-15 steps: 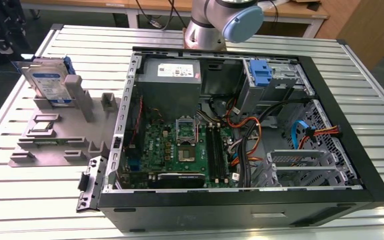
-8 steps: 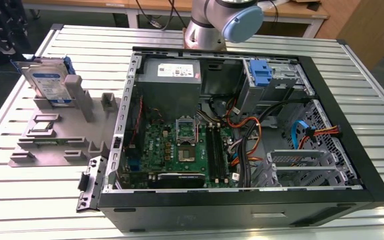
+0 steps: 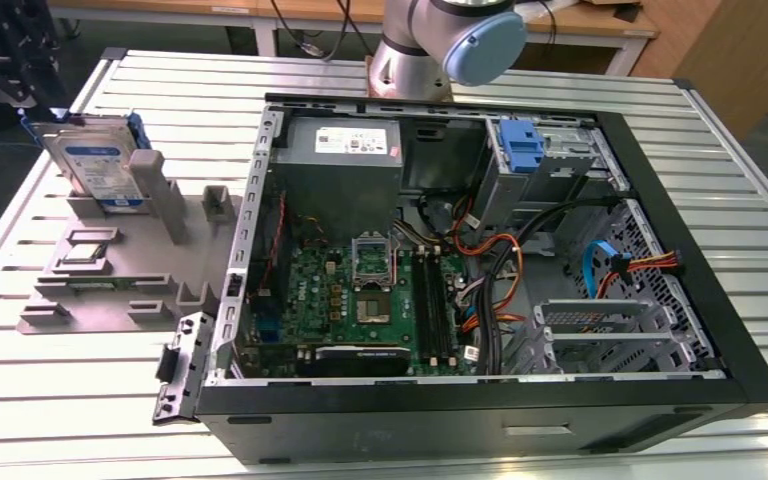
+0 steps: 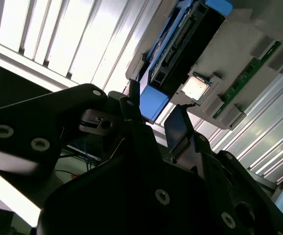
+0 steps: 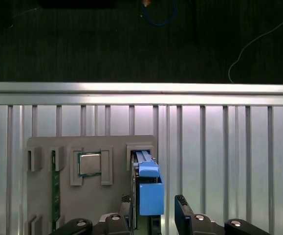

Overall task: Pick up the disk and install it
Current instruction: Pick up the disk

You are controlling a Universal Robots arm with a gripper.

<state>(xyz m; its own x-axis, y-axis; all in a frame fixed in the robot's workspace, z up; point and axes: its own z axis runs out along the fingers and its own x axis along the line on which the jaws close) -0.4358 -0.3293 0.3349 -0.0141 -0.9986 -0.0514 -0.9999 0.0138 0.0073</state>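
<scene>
Between the fingers (image 5: 181, 203) of the hand (image 5: 153, 201) stands the disk (image 5: 148, 188), on edge in its slot in the grey holder (image 5: 92, 200), blue rail toward the hand. The hand is spread wide, one finger close beside the disk, the other showing a gap, and nothing is gripped yet. The smart play, I'd say: centre up, sink lower onto the flat faces, close square. The open case (image 3: 491, 250) sits well away on the surface (image 5: 229, 147).

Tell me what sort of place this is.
Probably a robotics lab bench for computer assembly: an open black computer case sits on a slatted silver metal table, a silver-grey hard disk with blue rails stands in a grey plastic parts holder, and a grey robot arm rises behind.
</scene>
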